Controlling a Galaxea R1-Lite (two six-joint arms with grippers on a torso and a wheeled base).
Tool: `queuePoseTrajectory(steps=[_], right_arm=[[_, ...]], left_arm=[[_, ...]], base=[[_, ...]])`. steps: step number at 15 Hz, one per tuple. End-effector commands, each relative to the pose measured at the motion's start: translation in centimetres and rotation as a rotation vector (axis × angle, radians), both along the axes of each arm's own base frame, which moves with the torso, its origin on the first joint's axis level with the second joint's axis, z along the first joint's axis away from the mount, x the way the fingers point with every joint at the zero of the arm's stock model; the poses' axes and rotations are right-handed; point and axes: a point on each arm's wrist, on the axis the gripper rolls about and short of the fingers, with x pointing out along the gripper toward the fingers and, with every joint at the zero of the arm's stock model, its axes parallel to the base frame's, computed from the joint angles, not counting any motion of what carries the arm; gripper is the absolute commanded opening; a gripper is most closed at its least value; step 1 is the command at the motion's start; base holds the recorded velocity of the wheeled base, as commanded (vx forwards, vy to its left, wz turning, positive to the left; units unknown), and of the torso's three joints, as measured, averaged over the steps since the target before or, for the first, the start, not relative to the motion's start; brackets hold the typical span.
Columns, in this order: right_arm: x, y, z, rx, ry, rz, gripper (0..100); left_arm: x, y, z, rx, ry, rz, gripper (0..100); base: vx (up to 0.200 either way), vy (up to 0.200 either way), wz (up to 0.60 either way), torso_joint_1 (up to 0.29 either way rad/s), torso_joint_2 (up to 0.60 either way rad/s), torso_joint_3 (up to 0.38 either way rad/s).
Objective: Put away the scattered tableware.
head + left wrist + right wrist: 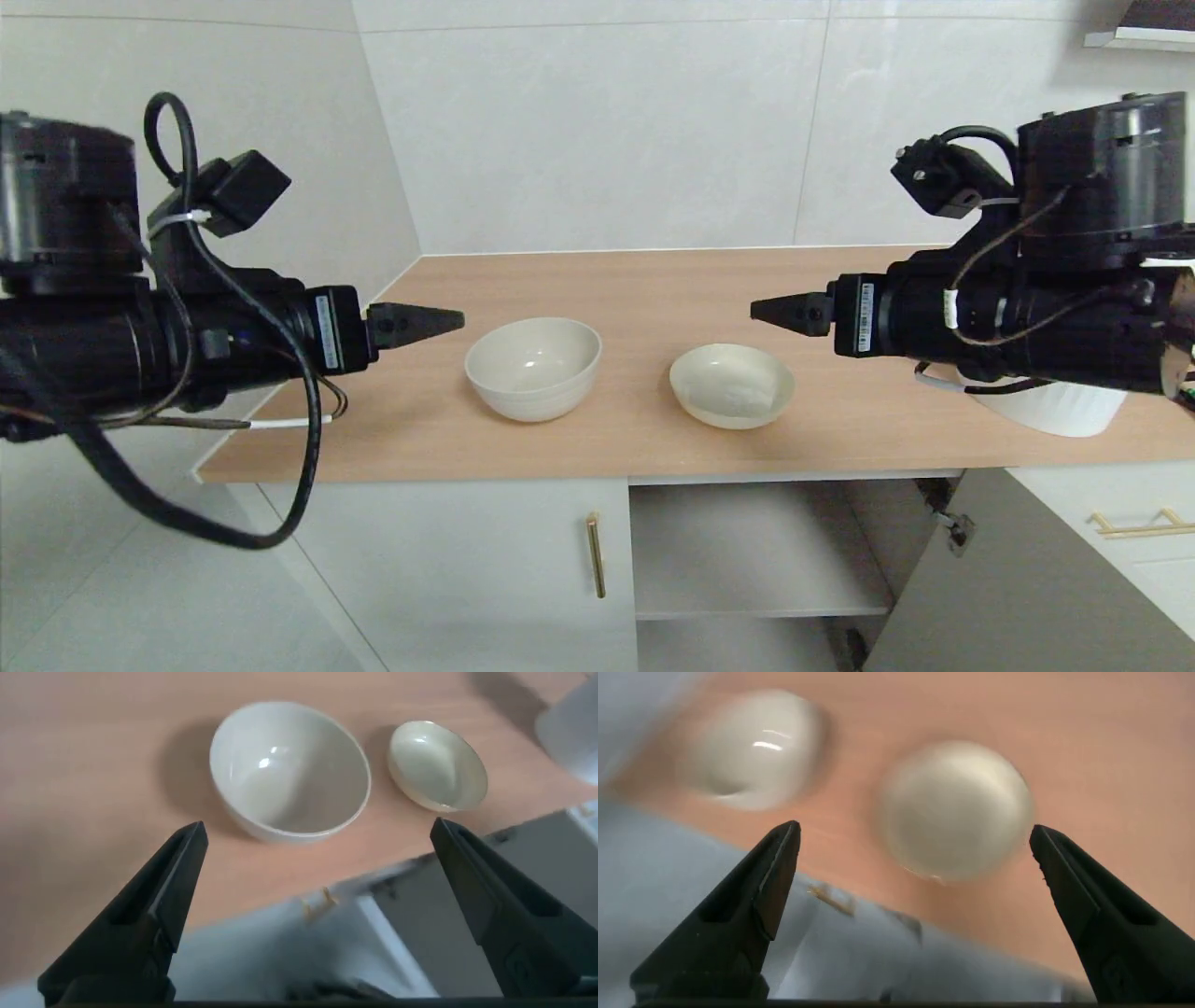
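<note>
Hovering at mid-left of the head frame, left end effector [453, 321] points toward centre, tip just left of the big bowl [533, 368], not touching it. Left wrist view: its fingers [140, 924] are spread wide apart, nothing between them. Right end effector [758, 309] sits at mid-right of the head frame, pointing back toward centre, tip up and right of the small bowl [732, 385], apart from it. Right wrist view: its fingers [738, 919] are also spread wide, gripping nothing.

Both bowls stand upright on the wooden tabletop [653, 280], centre frame, side by side with a gap. Big bowl is on the left, cream, deep. Small bowl is on the right, cream, shallower. Both look empty. A white tub [1055, 411] stands on the tabletop at the right edge, partly hidden under the right arm, well apart from the small bowl. Contents cannot be told.

Below the tabletop, lower centre, a cabinet [747, 523] stands open with a shelf [756, 583] inside. Its door [990, 579] is swung out at lower right. Left of the opening is a closed door with a gold handle [596, 555]. A drawer [1139, 537] with a gold pull is at far lower right. White tiled wall [607, 121] fills the upper frame behind the tabletop.
</note>
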Motion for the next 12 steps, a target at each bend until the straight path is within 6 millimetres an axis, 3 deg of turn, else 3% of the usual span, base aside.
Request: queuePoseTrajectory(steps=[1, 2, 3, 5, 7, 12], right_arm=[[3.1, 0.5, -0.7, 0.002, 0.088, -0.091, 100], [3.7, 0.5, -1.6, -0.018, 0.113, -0.111, 100], [4.0, 0.3, -1.9, -0.027, 0.119, -0.129, 100], [5.5, 0.9, -3.8, -0.071, 0.150, -0.180, 100], [6.0, 1.2, -4.3, -0.082, 0.153, -0.197, 100], [5.9, 1.3, -4.3, -0.075, 0.155, -0.205, 100]], left_arm=[[3.0, -0.7, 1.1, -0.034, 0.138, 0.062, 100], [5.2, -1.2, 0.3, -0.055, 0.222, 0.129, 100], [6.1, -1.4, -0.2, -0.043, 0.248, 0.162, 100], [9.7, -2.0, -3.2, 0.067, 0.292, 0.335, 100], [11.5, -3.2, -4.9, 0.105, 0.315, 0.368, 100], [12.5, -4.6, -6.6, 0.120, 0.346, 0.361, 100]], base=[[0.000, 0.000, 0.00, 0.000, 0.00, 0.000], [0.000, 0.000, 0.00, 0.000, 0.00, 0.000], [0.000, 0.000, 0.00, 0.000, 0.00, 0.000], [0.000, 0.000, 0.00, 0.000, 0.00, 0.000], [0.000, 0.000, 0.00, 0.000, 0.00, 0.000], [0.000, 0.000, 0.00, 0.000, 0.00, 0.000]])
